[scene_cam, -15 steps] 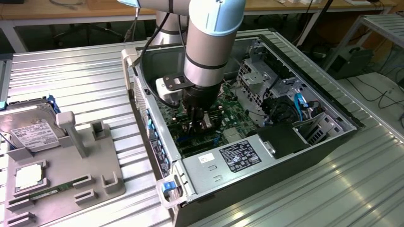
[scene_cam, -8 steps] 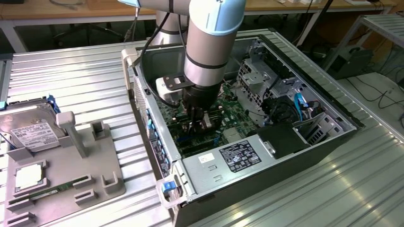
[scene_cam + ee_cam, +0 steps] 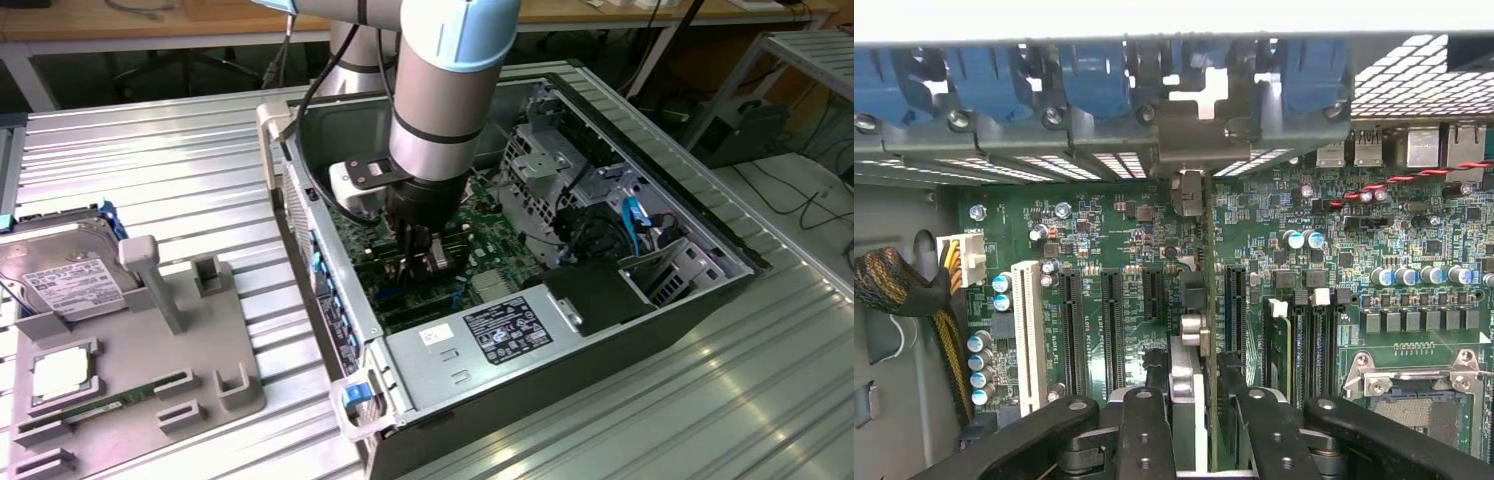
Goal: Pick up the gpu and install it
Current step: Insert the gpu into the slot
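Gpu [image 3: 1209, 260] stands on edge inside the open computer case [image 3: 727, 250], seen edge-on in the wrist view as a thin dark line. It runs from between the fingers up toward the metal rear wall, where its bracket end meets the row of blue slot latches [image 3: 1094, 80]. It is upright over the green motherboard [image 3: 1104, 220], in line with the gap between two of the black expansion slots [image 3: 1112, 330]. Whether its lower edge is already seated there cannot be told.

The end effector [image 3: 1192, 375] is clenched on the gpu: its black fingers [image 3: 1146, 420] sit one on each side of the card and close against its faces. In the exterior view the end effector [image 3: 424, 265] hangs from the arm [image 3: 447, 90] straight down into the middle of the case, just above the board.

A white slot [image 3: 1029, 335] and a braided cable bundle [image 3: 904, 285] lie beside the black slots, with the empty processor socket [image 3: 1414, 390] on the other side of the card. The grey power supply [image 3: 514, 330], with its label, fills the near end of the case.

The case lies on its side on a ribbed metal worktop [image 3: 160, 170]. Toward the exterior view's left, well apart from the case, a grey parts fixture [image 3: 200, 370] carries a hard drive [image 3: 60, 275] with a white label and a narrow green memory stick [image 3: 107, 405].
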Robot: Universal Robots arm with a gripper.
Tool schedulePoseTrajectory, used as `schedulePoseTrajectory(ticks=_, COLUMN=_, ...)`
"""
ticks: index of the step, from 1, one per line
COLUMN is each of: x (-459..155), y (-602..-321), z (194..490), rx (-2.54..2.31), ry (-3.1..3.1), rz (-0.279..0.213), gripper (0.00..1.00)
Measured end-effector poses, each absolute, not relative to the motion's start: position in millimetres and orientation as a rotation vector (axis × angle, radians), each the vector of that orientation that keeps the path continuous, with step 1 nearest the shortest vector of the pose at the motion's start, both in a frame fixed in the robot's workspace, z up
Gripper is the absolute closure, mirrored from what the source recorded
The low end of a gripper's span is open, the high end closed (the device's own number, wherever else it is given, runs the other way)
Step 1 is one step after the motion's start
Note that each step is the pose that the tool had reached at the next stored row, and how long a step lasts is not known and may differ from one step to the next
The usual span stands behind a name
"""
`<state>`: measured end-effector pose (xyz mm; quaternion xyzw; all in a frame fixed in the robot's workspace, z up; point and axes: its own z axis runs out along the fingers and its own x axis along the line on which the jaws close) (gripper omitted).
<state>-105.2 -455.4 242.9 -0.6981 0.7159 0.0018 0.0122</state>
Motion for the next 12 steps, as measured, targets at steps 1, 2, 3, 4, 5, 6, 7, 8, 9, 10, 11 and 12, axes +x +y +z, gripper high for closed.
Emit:
schedulePoseTrajectory(ticks=1, x=-105.2, y=-455.4, z=242.9, rx=-2.176, ry=2.232, rz=0.006, gripper=0.70)
schedulePoseTrajectory(ticks=2, x=-105.2, y=-455.4, z=242.9, rx=-2.176, ry=2.232, rz=0.006, gripper=0.70)
schedulePoseTrajectory(ticks=3, x=-105.2, y=-455.4, z=242.9, rx=-2.176, ry=2.232, rz=0.006, gripper=0.70)
schedulePoseTrajectory(ticks=4, x=-105.2, y=-455.4, z=242.9, rx=-2.176, ry=2.232, rz=0.006, gripper=0.70)
schedulePoseTrajectory(ticks=5, x=-105.2, y=-455.4, z=242.9, rx=-2.176, ry=2.232, rz=0.006, gripper=0.70)
schedulePoseTrajectory(ticks=6, x=-105.2, y=-455.4, z=242.9, rx=-2.176, ry=2.232, rz=0.006, gripper=0.70)
schedulePoseTrajectory(ticks=7, x=-105.2, y=-455.4, z=242.9, rx=-2.176, ry=2.232, rz=0.006, gripper=0.70)
schedulePoseTrajectory(ticks=8, x=-105.2, y=-455.4, z=243.5, rx=-2.176, ry=2.232, rz=0.006, gripper=0.70)
schedulePoseTrajectory(ticks=9, x=-105.3, y=-455.3, z=245.1, rx=-2.176, ry=2.232, rz=0.006, gripper=0.70)
schedulePoseTrajectory(ticks=10, x=-105.3, y=-455.4, z=246.8, rx=-2.177, ry=2.232, rz=0.005, gripper=0.70)
schedulePoseTrajectory(ticks=11, x=-105.3, y=-455.4, z=247.2, rx=-2.176, ry=2.232, rz=0.005, gripper=0.70)
schedulePoseTrajectory(ticks=12, x=-105.3, y=-455.4, z=247.1, rx=-2.176, ry=2.232, rz=0.006, gripper=0.70)
